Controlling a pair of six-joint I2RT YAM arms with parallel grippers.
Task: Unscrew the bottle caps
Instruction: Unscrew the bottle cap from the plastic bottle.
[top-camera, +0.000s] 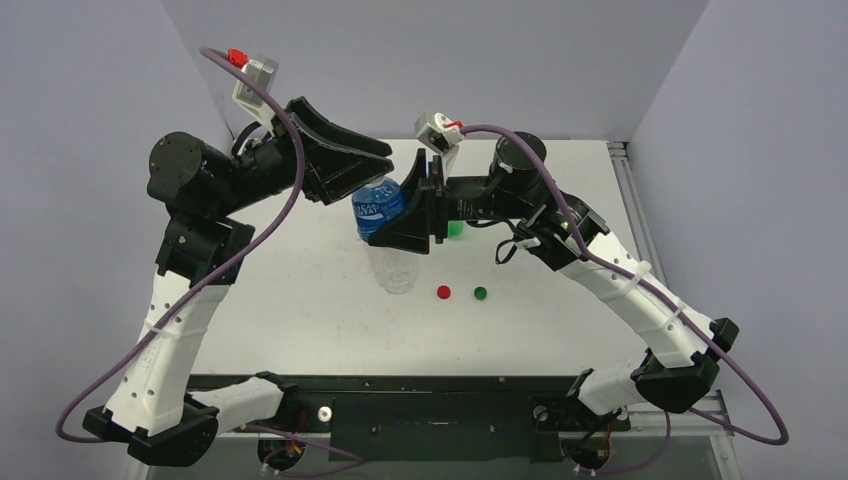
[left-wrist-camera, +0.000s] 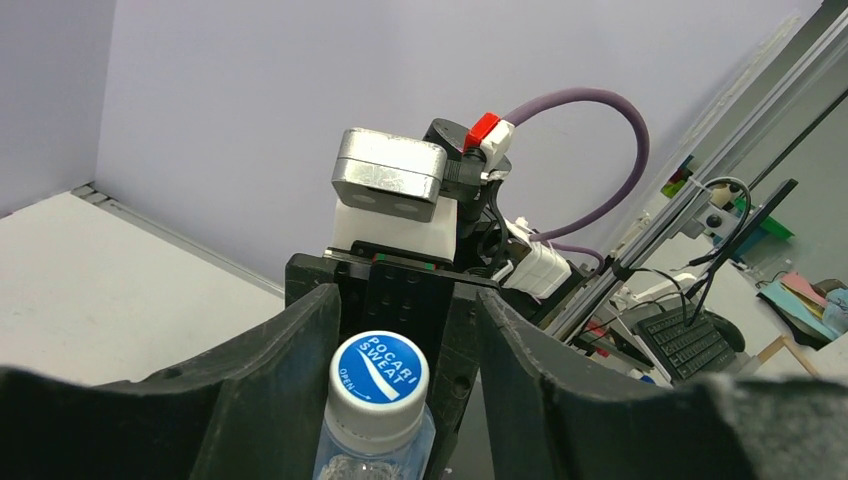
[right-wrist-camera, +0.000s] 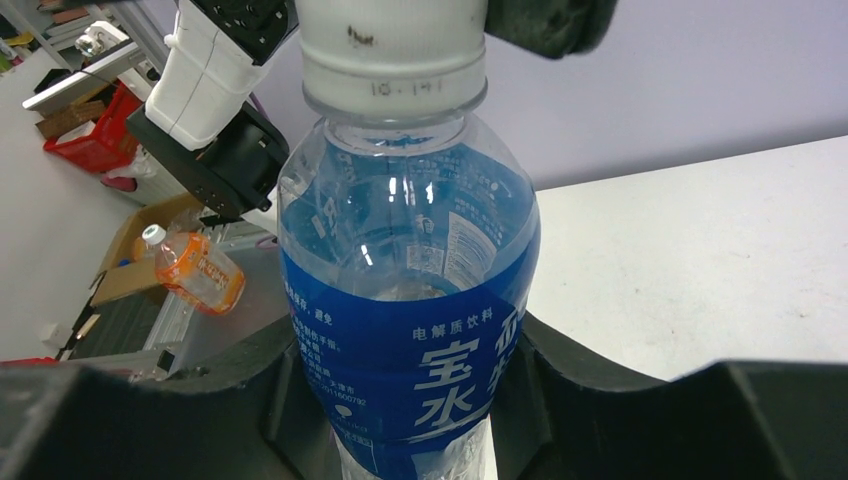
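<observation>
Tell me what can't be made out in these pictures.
Cap: under the left gripper in the top view; finger contact unclear in the left wrist view.
Green bottle: mostly behind the right gripper, top view.
Blue-label bottle base: cut by the bottom edge, right wrist view.

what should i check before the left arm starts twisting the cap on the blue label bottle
1. Blue-label bottle clamped between right jaws: ok
2. Blue-topped cap on the bottle: ok
3. Left jaws on either side of that cap: ok
4. Left jaws pinching the cap on both sides: cannot tell
5. Red cap and green cap loose on the table, apart from the held bottle: ok
</observation>
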